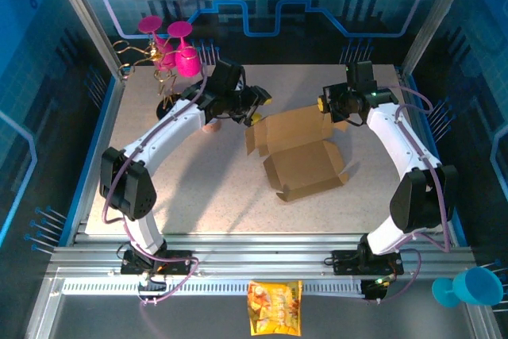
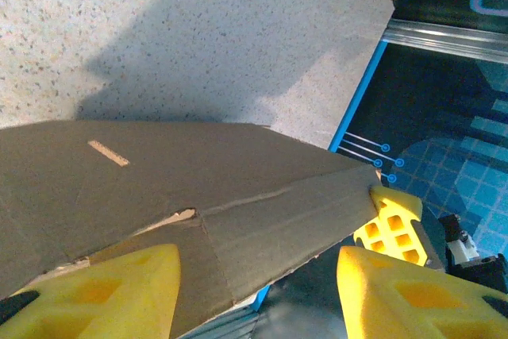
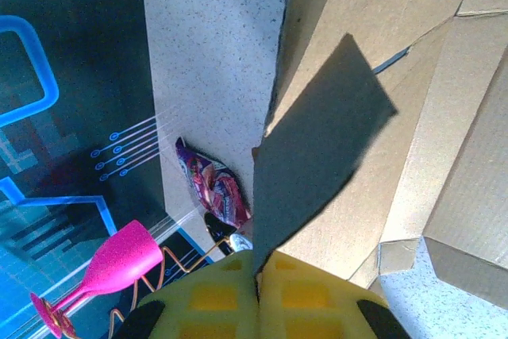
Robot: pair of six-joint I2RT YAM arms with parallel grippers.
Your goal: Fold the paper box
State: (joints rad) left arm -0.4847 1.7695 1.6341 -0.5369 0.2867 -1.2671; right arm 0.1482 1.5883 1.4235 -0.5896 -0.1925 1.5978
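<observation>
Blue-lit panels wall in a speckled grey counter [image 1: 182,188], and the paper box [image 1: 305,160] lies near its middle as a half-opened brown cardboard sheet, its flaps creased and partly lifted. The left tool [image 1: 255,110] sits at the box's far left corner. From the left wrist, its yellow fingers [image 2: 119,291] stand spread with a raised flap of the box [image 2: 159,196] between them; one finger lies against the cardboard and the other stands apart from it. The right tool [image 1: 324,105] is at the box's far right corner. In the right wrist view it [image 3: 258,263] is pressed together, pinching a thin upright flap of the box [image 3: 444,117] that rises dark between the pads.

Well beyond the box's left side, pink goblets [image 1: 171,45] hang on a wire rack. A purple snack packet [image 3: 214,184] lies on the counter just beside the box's left edge. On the near side of the box, off the counter, rest a yellow snack bag [image 1: 275,307] and, farther right, a blue cup [image 1: 472,287].
</observation>
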